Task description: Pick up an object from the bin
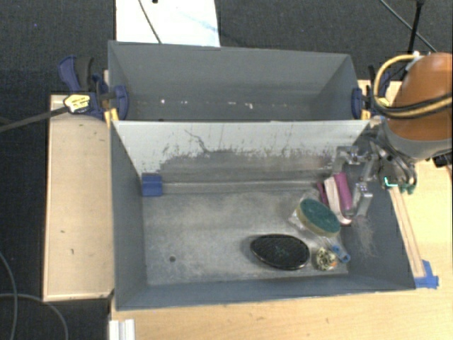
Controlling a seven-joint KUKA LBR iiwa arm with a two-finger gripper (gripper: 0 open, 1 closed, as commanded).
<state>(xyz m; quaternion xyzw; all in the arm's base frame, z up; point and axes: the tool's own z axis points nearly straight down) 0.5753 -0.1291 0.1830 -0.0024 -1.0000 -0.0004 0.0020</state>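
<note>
My gripper [359, 188] is low in the bin's right end, close to the right wall. A pink oblong thing [340, 191] stands on edge right against the gripper's left side; whether it is gripped is unclear. Just below and left of it lies a round teal disc on a pale backing [318, 217], touching the pink thing's lower end. A black oval thing [280, 251] lies flat near the front wall. A small blue and gold trinket [330, 257] sits to the right of the black oval.
A small blue block [151, 185] sits against the left wall at the foot of the back slope. The arm with its orange cover and cables comes in over the right rim. The bin's left and middle floor is bare grey metal.
</note>
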